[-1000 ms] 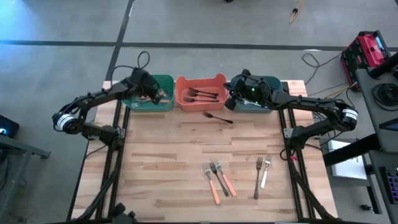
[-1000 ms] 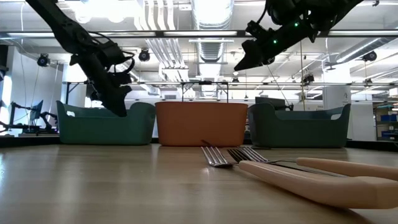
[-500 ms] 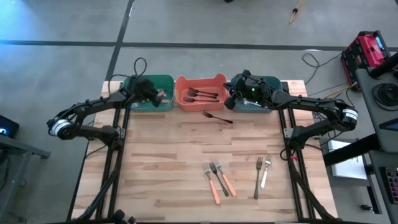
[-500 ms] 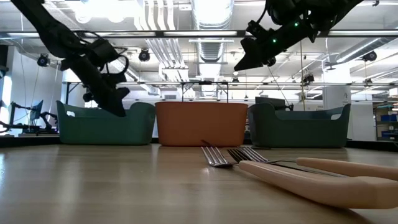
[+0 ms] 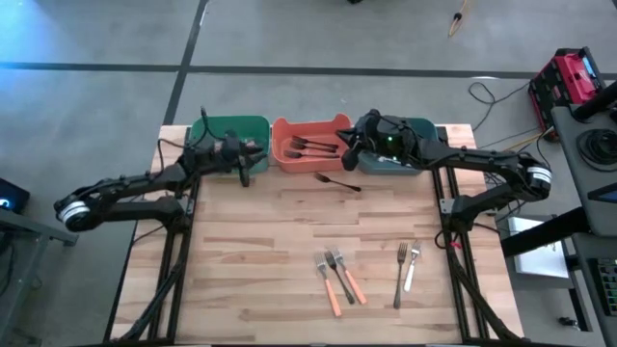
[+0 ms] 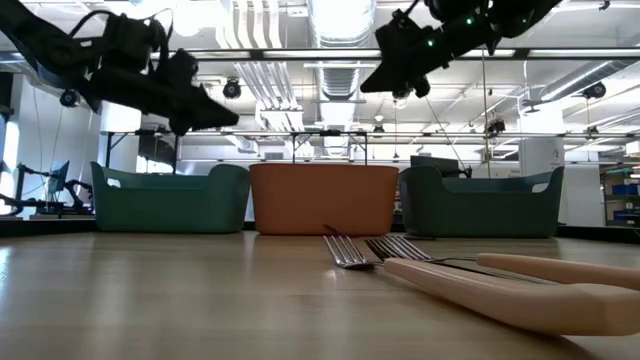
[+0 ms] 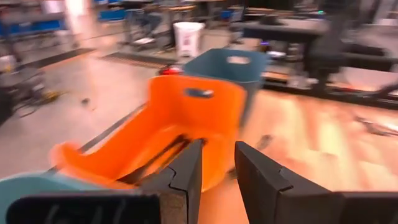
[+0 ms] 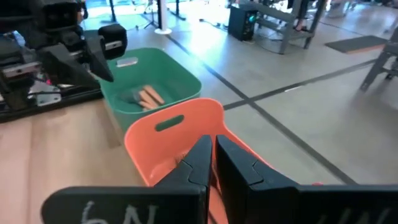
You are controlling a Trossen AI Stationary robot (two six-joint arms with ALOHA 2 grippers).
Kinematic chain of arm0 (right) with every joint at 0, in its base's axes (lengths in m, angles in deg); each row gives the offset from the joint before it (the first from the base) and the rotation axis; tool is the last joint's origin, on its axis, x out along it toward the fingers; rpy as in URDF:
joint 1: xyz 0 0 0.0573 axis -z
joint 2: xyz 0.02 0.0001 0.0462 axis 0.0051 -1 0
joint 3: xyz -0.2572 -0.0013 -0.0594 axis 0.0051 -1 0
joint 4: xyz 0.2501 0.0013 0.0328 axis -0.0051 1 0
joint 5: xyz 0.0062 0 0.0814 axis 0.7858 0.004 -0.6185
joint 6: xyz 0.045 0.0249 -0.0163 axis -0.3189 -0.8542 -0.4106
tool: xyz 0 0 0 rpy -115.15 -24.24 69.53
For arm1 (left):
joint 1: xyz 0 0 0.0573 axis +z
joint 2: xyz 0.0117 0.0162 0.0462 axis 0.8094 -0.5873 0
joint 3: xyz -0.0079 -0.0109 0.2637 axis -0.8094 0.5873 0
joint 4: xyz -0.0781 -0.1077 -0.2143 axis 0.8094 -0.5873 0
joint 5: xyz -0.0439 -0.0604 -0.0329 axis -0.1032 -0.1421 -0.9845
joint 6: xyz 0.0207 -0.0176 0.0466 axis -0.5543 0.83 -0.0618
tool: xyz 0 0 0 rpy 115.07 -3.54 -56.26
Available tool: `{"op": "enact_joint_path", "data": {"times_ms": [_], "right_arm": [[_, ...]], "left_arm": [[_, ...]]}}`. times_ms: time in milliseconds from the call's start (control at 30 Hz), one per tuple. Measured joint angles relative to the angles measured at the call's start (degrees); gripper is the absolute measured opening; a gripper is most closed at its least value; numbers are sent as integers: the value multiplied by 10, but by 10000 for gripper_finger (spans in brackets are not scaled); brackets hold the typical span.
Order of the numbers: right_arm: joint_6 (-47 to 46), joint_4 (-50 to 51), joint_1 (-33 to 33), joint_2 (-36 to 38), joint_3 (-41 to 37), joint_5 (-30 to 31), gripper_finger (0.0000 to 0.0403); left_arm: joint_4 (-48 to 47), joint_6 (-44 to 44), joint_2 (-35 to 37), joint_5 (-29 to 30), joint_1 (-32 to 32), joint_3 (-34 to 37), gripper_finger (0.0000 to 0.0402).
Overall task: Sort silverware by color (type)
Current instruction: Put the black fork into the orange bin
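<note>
Lying loose on the tabletop (image 5: 251,251) in front of the orange bin (image 5: 310,143) are two clusters of forks with their tines toward the bins: three forks (image 5: 337,280), two orange-handled and one dark-handled, run roughly lengthwise away from the orange bin with a slight slant, and just beside them toward the right arm's side lie a dark-handled fork (image 5: 399,277) and a pale-handled fork (image 5: 412,267), nearly parallel to each other. One more dark fork (image 5: 336,181) rests crosswise just in front of the orange bin, its long axis running along the bin's front wall. Inside the orange bin sit several dark forks (image 5: 313,146), lying mostly across it. To one side of the orange bin the green bin (image 5: 229,129) holds orange-handled pieces (image 8: 148,96); on the other side stands a blue-grey bin (image 5: 424,130), its contents hidden. The left claw (image 5: 243,166) hangs at the green bin's front corner nearest the orange bin, fingers apart and holding nothing. The right claw (image 5: 347,154) hovers over the orange bin's edge, clenched and empty.
</note>
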Motion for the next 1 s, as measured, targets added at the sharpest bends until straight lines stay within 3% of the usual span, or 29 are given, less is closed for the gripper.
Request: {"op": "enact_joint_path", "data": {"times_ms": [300, 533, 833, 1000], "right_arm": [[-44, 141, -8, -27, 111, 2, 13], [-58, 278, -26, -86, 220, -4, 13], [-79, 493, -74, -188, 357, -4, 13], [-89, 560, -103, -220, 388, -4, 13]], "left_arm": [[-1, -59, 62, -2, -166, -15, 77], [-12, -134, 157, -85, -198, -16, 78], [-82, -177, 235, 30, -194, -16, 78], [-105, -150, 241, 43, -194, -15, 78]]}}
